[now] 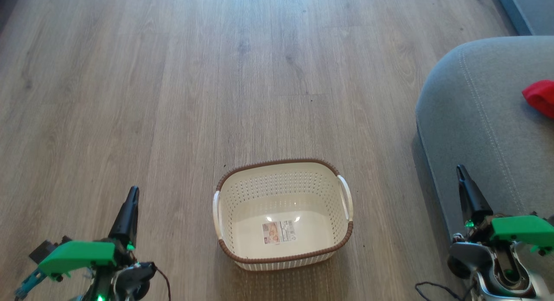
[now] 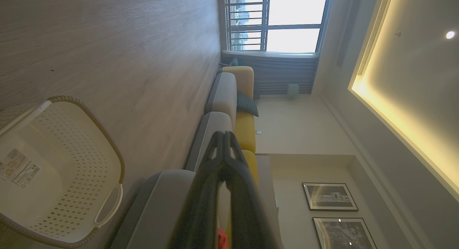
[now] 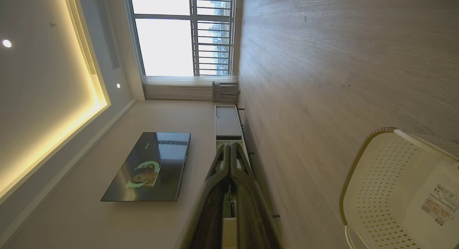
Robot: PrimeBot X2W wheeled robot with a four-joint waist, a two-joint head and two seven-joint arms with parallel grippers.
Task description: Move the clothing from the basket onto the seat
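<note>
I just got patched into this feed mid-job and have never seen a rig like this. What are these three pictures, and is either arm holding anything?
It is a wheeled robot with two arms. The head view looks down from its head at a wooden floor. The left tool sits at the lower left and the right tool at the lower right, each with its dark fingers pressed together on nothing.

Between them stands the cream basket, with only a label sticker inside. At the right edge is the grey seat, with red clothing lying on it.

The other two pictures come from cameras on the wrists, turned sideways, so the room looks tipped. Each looks along its own arm's fingers, and the basket's edge shows in both.
</note>
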